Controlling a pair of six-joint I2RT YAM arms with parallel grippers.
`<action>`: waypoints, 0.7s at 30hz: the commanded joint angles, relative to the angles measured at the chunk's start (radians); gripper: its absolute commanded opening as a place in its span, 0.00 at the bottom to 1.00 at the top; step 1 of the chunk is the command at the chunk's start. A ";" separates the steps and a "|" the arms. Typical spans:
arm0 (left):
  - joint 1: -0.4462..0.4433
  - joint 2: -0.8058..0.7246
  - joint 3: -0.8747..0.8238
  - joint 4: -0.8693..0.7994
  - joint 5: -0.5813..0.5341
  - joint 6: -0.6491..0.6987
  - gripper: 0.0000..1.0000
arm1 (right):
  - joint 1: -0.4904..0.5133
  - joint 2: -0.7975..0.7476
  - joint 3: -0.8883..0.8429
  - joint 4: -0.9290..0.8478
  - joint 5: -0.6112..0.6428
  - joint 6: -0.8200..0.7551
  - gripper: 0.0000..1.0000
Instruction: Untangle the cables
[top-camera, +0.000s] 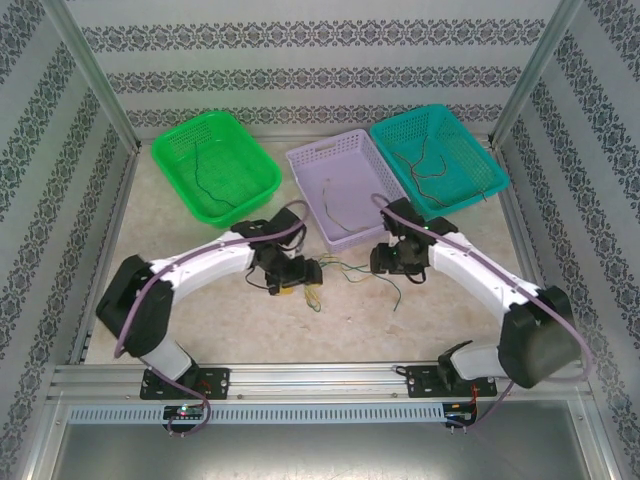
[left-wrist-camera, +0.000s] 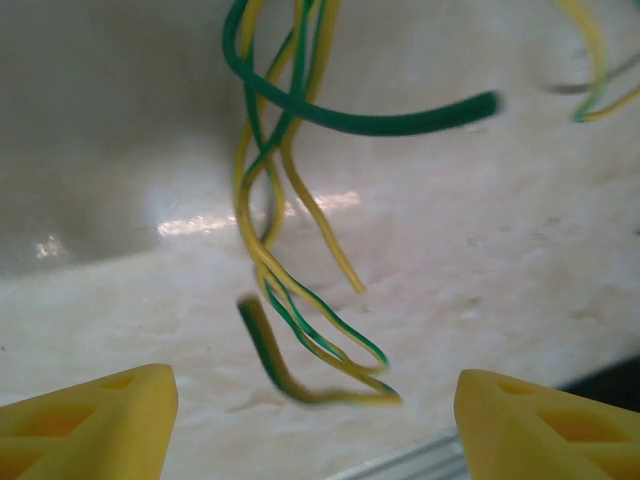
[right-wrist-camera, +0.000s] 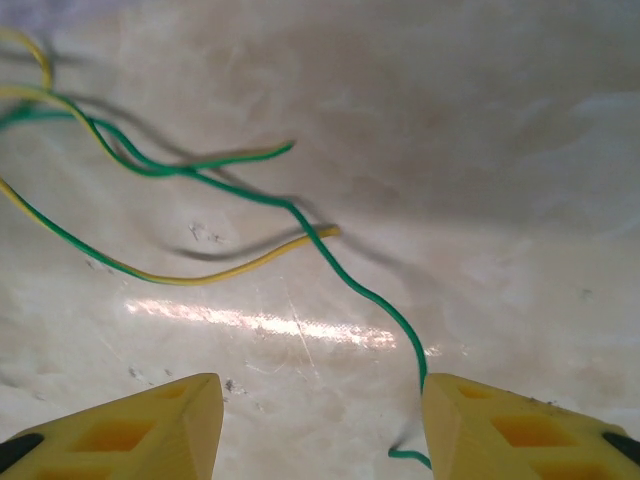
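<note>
A loose tangle of thin cables (top-camera: 345, 270) lies on the pale table between my two grippers. In the left wrist view, twisted yellow-and-green cables (left-wrist-camera: 300, 300) hang and loop ahead of the open left gripper (left-wrist-camera: 315, 425), and a thicker green cable (left-wrist-camera: 380, 120) arcs across above them. Nothing sits between those yellow fingers (left-wrist-camera: 90, 420). The right gripper (right-wrist-camera: 320, 420) is open too, low over the table. A green cable (right-wrist-camera: 360, 290) runs down against the inner edge of its right finger (right-wrist-camera: 520, 430), and a yellow cable (right-wrist-camera: 200, 275) lies further ahead. From above, the left gripper (top-camera: 308, 275) and right gripper (top-camera: 385, 262) face each other.
Three baskets stand at the back: green (top-camera: 175, 160), lilac (top-camera: 305, 160) and teal (top-camera: 390, 135), each with a thin wire inside. Patterned walls and metal posts enclose the table. A metal rail (top-camera: 320, 375) runs along the near edge.
</note>
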 joint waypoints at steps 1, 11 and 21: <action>-0.019 0.007 0.016 -0.080 -0.131 0.012 0.72 | 0.025 0.056 0.026 -0.042 0.067 -0.084 0.56; -0.042 0.067 0.001 0.017 -0.229 -0.078 0.60 | 0.051 0.246 0.032 -0.048 0.157 -0.139 0.48; -0.028 0.038 0.013 -0.170 -0.503 -0.154 0.13 | 0.133 0.212 0.071 -0.070 0.254 -0.217 0.00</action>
